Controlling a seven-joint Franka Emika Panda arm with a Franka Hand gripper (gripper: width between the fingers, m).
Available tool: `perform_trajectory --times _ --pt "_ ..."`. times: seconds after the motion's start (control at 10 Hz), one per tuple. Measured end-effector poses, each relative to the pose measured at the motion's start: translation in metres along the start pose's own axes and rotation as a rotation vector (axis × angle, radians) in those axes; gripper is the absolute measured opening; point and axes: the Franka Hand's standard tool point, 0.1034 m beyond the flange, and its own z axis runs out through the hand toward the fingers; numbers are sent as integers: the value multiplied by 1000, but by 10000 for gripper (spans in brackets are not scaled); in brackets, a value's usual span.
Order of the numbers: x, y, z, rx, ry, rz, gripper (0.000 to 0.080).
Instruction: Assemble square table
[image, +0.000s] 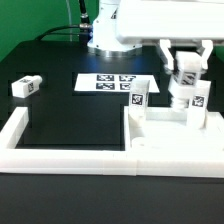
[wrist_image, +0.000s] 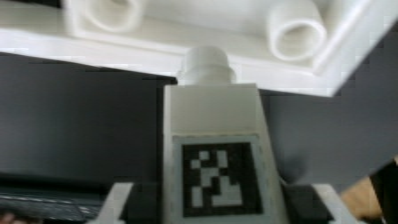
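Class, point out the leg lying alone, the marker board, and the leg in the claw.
Lone leg (image: 26, 86): exterior view, middle of its body.
Marker board (image: 108, 84): exterior view, centre of the sheet.
Held leg (wrist_image: 217, 120): wrist view, white face above its tag.

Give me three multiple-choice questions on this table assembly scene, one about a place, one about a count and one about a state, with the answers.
1. Where does the loose leg lie relative to the marker board?
A) on the exterior view's left of it
B) on top of it
C) on the exterior view's right of it

2. How many tags does the marker board carry?
A) two
B) four
C) six

3. What state is the gripper in?
A) open over the marker board
B) shut on a second leg
C) shut on the marker board

Answers:
1. A: it lies alone on the black table to that side.
2. B: two rows of two show.
3. B: the jaws clamp it, peg toward the tabletop.
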Motion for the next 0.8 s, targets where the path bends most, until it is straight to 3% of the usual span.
perform_trajectory --times 0.1,0.2,0.6,0.7,0.8 --pt "13 -13 3 19 4 12 290" --pt "22 -16 -2 23 -1 21 290" --pt "16 -11 0 17 -7 -22 290" --pt "4 0 3 14 -31 -31 290" --pt "-1 -3 8 25 -49 -24 290"
